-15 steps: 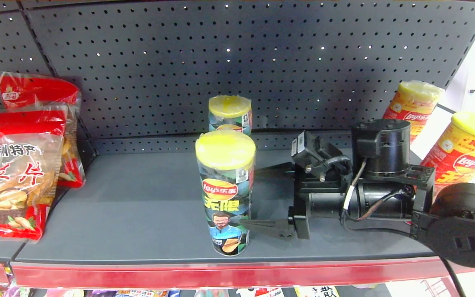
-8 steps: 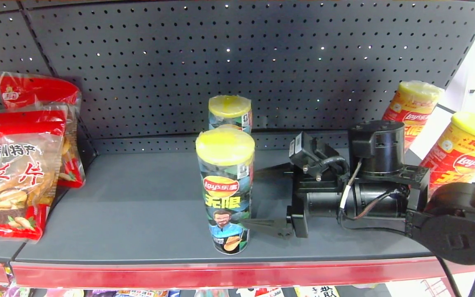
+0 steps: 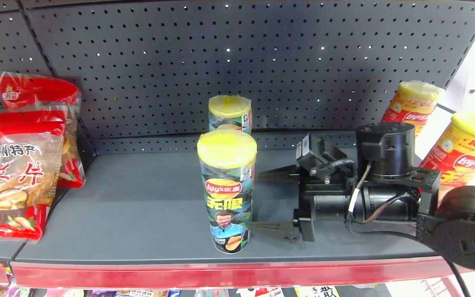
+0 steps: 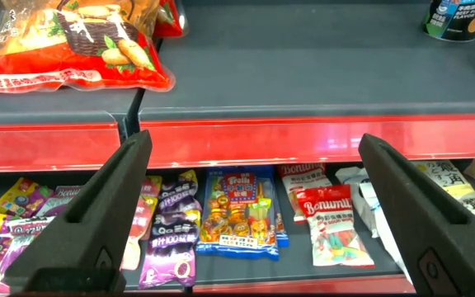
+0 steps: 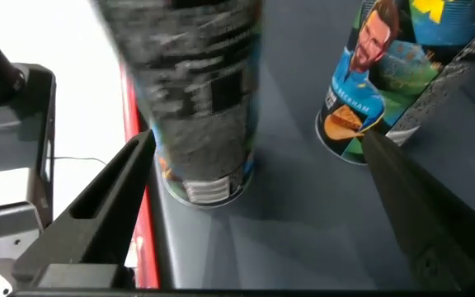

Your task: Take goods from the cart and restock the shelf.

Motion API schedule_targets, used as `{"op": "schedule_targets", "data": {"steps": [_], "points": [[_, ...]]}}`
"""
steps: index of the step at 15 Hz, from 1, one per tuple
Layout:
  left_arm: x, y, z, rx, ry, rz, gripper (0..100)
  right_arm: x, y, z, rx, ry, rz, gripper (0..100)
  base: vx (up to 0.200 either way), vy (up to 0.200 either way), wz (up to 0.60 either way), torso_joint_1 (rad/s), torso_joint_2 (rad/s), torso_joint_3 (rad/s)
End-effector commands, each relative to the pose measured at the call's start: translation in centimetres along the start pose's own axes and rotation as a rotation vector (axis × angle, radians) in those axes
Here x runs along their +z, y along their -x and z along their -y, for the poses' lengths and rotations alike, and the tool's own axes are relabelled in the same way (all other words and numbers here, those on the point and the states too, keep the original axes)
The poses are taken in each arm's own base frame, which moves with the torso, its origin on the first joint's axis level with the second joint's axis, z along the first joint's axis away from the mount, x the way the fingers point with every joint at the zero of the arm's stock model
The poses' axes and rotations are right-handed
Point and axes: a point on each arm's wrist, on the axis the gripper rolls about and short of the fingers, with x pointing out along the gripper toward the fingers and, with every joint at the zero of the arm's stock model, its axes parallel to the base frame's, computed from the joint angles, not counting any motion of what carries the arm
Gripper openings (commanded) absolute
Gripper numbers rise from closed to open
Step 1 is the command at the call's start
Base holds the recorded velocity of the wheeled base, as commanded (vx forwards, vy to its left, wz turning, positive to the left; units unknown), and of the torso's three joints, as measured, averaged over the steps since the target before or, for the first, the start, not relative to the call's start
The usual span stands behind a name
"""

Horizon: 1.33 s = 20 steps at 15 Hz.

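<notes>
Nearest the robot, the left tool (image 4: 254,140) hangs low in front of the shelf's red front edge (image 3: 221,272), fingers spread wide and holding nothing. It faces the packets of sweets (image 4: 237,223) on the tier below. On the shelf deck (image 3: 138,214), just behind that edge, the front chip canister (image 3: 226,194) stands upright with its yellow lid on top. The right tool (image 3: 255,201) lies level at the canister's right side, jaws wide, one finger toward the front edge and one toward the back. Change over the last second: the right arm has drawn back to the right. The front finger, which overlapped the foot of the canister, now ends just beside it. The canister keeps its place and stays upright. Judgement: placement is complete, the release is clean, and the step in hand is withdrawal of the right tool. In the right wrist view the canister still stands between the fingers, so the retreat calls for a straight pull along the finger line; a sideways sweep could tip it. Directly behind stands a second chip canister (image 3: 230,111) of the same kind, close to the pegboard back panel (image 3: 221,62). Judged from the task, the next cycle is a return to the cart.
</notes>
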Motion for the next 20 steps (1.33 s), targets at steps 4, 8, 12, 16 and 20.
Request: {"op": "schedule_targets", "data": {"steps": [4, 8, 12, 16, 20], "points": [[0.0, 0.0, 0.0, 0.0, 0.0, -0.001, 100, 1.4, 3.8, -1.4, -0.04, 0.025, 0.046, 100, 0.0, 0.0, 0.0, 0.0, 0.0, 0.0], [0.0, 0.0, 0.0, 0.0, 0.0, -0.001, 100, 3.8, 7.5, -2.8, -0.127, 0.058, 0.126, 100, 0.0, 0.0, 0.0, 0.0, 0.0, 0.0], [0.0, 0.0, 0.0, 0.0, 0.0, -0.001, 100, 5.8, 13.3, -3.7, -0.285, 0.102, 0.197, 100, 0.0, 0.0, 0.0, 0.0, 0.0, 0.0], [0.0, 0.0, 0.0, 0.0, 0.0, -0.001, 100, 7.3, 21.9, -7.3, -0.511, 0.104, 0.19, 100, 0.0, 0.0, 0.0, 0.0, 0.0, 0.0], [0.0, 0.0, 0.0, 0.0, 0.0, -0.001, 100, 9.2, 27.5, -12.5, -0.857, 0.097, 0.225, 100, 0.0, 0.0, 0.0, 0.0, 0.0, 0.0]]}}
